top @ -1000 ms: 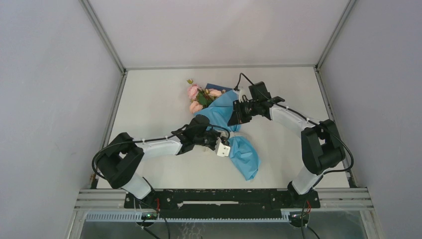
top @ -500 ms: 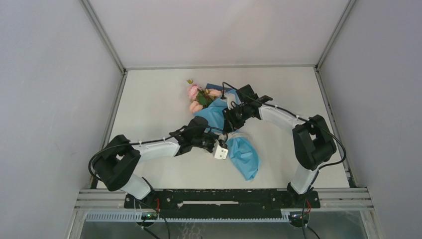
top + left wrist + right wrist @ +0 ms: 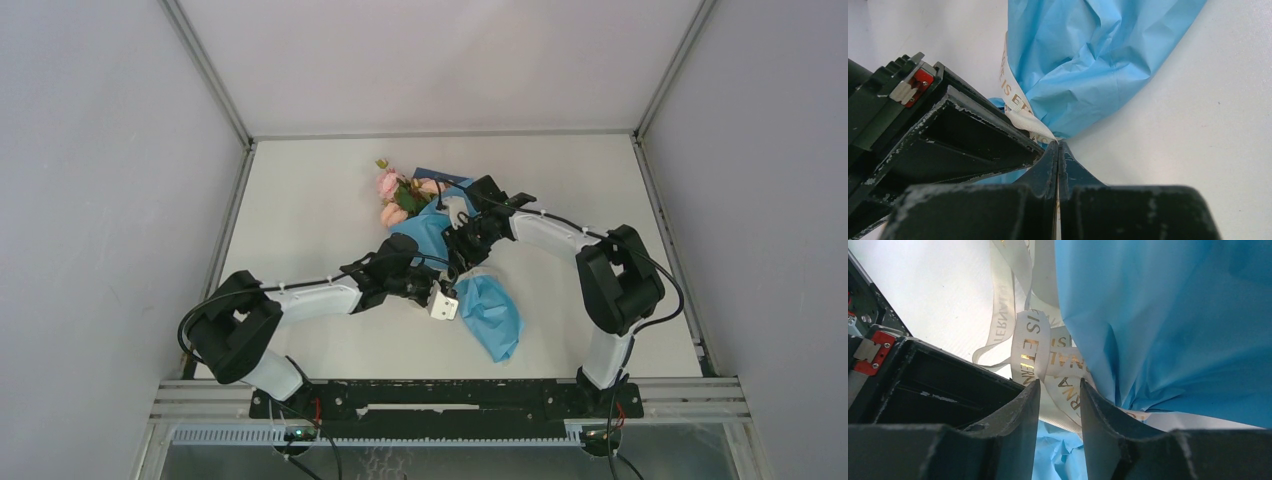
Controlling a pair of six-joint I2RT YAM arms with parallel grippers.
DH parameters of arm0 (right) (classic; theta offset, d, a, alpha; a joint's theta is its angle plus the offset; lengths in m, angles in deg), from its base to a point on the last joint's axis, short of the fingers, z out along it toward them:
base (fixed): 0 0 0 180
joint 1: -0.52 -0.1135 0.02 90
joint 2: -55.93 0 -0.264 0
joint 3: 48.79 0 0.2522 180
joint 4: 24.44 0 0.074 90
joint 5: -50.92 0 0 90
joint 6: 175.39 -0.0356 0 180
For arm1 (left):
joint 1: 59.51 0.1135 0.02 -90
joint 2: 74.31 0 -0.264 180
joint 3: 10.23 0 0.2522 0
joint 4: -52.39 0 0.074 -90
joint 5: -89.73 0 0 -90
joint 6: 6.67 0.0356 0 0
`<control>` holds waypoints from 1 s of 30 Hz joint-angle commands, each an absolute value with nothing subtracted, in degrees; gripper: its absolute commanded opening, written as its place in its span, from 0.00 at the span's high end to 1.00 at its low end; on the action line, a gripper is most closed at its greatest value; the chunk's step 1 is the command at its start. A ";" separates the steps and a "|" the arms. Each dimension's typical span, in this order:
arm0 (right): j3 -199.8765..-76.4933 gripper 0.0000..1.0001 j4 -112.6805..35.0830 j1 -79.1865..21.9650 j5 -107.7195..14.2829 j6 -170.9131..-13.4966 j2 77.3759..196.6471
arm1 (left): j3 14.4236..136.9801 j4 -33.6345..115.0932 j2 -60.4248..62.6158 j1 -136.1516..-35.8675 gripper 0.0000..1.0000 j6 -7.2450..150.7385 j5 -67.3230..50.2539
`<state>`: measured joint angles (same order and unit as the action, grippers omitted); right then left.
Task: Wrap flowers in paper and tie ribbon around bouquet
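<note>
You have a pale, off-white table (image 3: 300, 230) with metal rails along its left, far and right edges. The bouquet (image 3: 420, 235) lies flat on it near the middle, set on a slant. Its crumpled sky-blue paper (image 3: 495, 315) tail points toward your near right. The pink flowers (image 3: 392, 198) and their green leaves rest on the surface toward the far left. A darker blue corner of the sheet lies flat just behind the blooms. Loops of cream ribbon (image 3: 998, 315) with gold lettering trail over the tabletop just beside the paper's pinched waist.
</note>
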<state>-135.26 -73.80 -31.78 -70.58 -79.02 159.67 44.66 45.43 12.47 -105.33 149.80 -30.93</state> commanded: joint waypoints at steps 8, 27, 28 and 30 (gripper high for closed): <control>-138.35 0.55 -75.88 -32.52 -67.58 -75.10 159.81 | 44.08 47.17 12.37 -104.95 1.00 150.93 -32.29; -139.11 0.85 -75.69 -34.47 -62.69 -73.82 162.28 | 44.40 47.84 13.40 -104.56 1.00 150.96 -32.14; -139.06 0.90 -75.61 -34.40 -62.56 -74.07 162.09 | 44.36 47.97 13.42 -104.57 1.00 150.92 -32.12; -139.02 1.00 -75.41 -34.18 -63.08 -74.41 161.29 | 44.24 48.18 13.43 -104.58 1.00 150.92 -32.25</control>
